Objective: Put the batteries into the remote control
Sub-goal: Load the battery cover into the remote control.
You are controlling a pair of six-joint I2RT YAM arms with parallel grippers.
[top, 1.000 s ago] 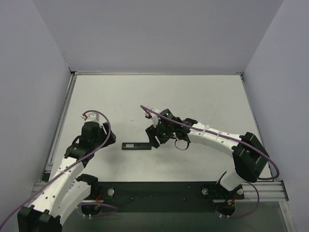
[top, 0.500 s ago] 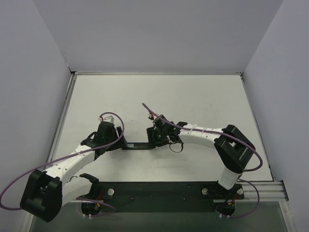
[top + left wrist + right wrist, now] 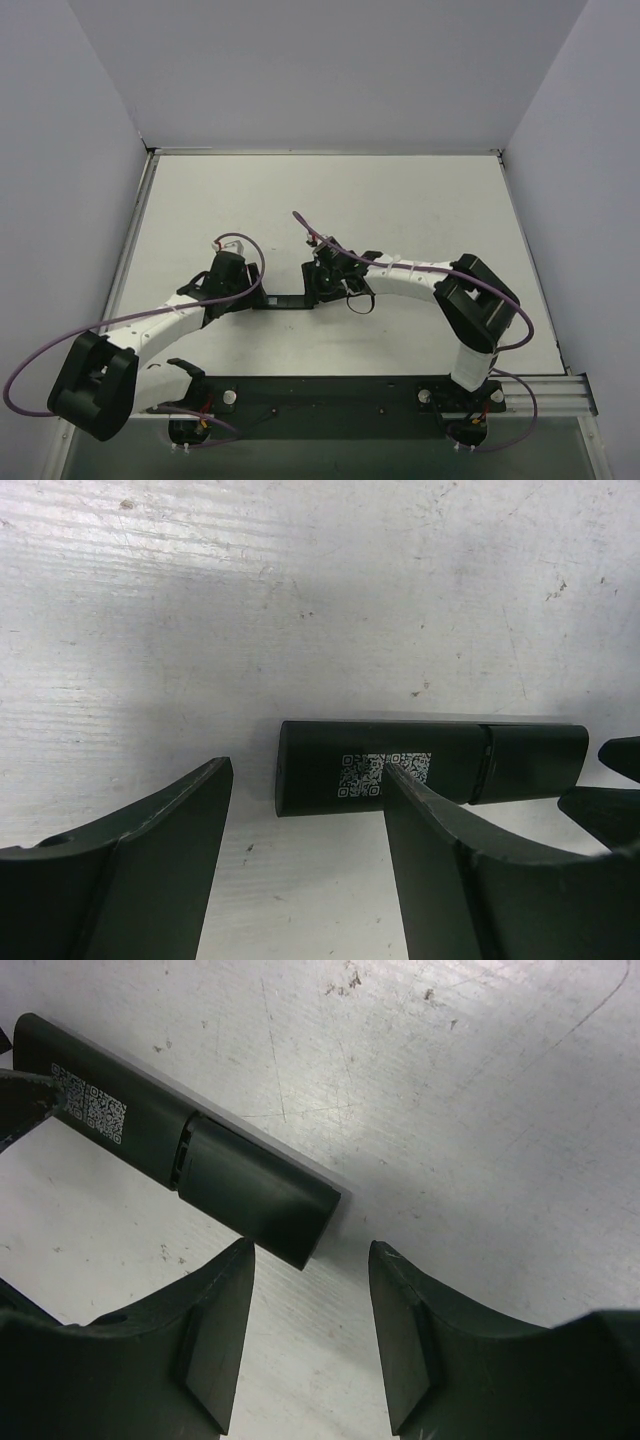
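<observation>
Surface: scuffed white table (image 3: 400, 200), closed in by plain pale walls (image 3: 300, 70).
Remote control: the black remote control (image 3: 285, 301) lies flat on the table between the two grippers, one at each of its ends.
QR label: the white QR label (image 3: 360, 775) faces up on the remote.
Cover piece: the short black cover piece (image 3: 255, 1190) sits in line at the remote's end nearest the right gripper, with a thin seam showing.
Left gripper: the left gripper (image 3: 306, 780) has its jaws wide apart, with nothing between them. The remote lies crosswise just beyond the fingertips. One fingertip (image 3: 400, 785) overlaps its near edge by the label; contact cannot be told.
Right gripper: the right gripper (image 3: 311, 1250) has a narrower gap and is unclamped. The cover end's corner lies just ahead of the gap's mouth.
</observation>
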